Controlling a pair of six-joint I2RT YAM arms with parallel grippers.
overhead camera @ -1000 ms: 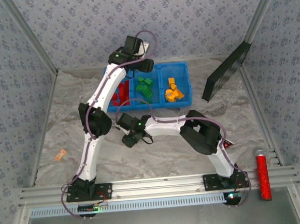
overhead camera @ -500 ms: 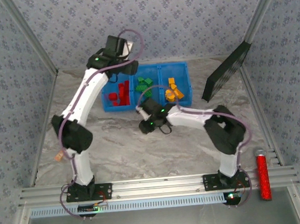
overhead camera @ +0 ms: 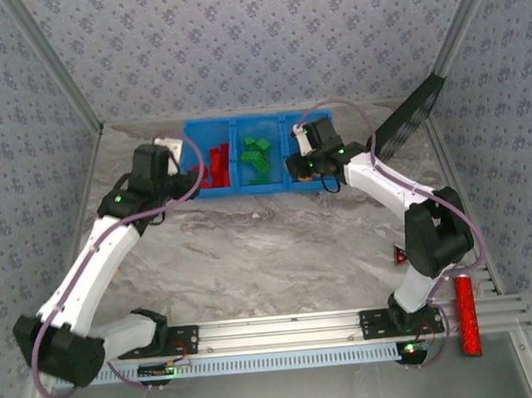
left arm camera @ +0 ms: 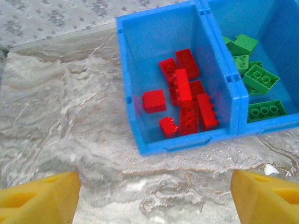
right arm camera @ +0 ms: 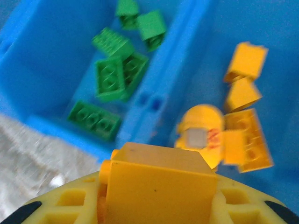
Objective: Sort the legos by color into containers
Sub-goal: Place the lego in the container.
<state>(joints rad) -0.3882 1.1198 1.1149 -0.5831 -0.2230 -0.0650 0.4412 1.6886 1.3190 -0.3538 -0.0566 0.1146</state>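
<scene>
Here, the legos are sorted by color inside one blue tray (overhead camera: 247, 188) at the far side of a marble-patterned table (overhead camera: 270, 245). The tray has three adjoining oblong compartments. The left compartment holds the red legos (left arm camera: 187, 100), loosely piled with some overlapping. The middle compartment holds the green legos (left arm camera: 257, 79), scattered flat and tilted. The right compartment holds the yellow-orange legos (right arm camera: 243, 116), clustered together, with a rounded yellow piece (right arm camera: 201, 130) among them.

One more yellow-orange brick (right arm camera: 159, 182) is off the pile, clamped between the fingers of the right gripper (overhead camera: 300, 164). From above, that gripper hangs over the tray's right compartment, and its wrist view looks down past the brick at the divider between the green and yellow-orange sections.

The left gripper (left arm camera: 154, 198) is released, its yellow fingertips (left arm camera: 39, 198) spread wide with nothing between them. It hovers over bare table just in front of the left compartment, apart from the tray wall.

Farther out, a flat black panel (overhead camera: 408, 123) leans at the right rear of the table. A long red studded cylinder (overhead camera: 466, 317) lies at the near right corner, beside the metal rail that carries the arm bases.
</scene>
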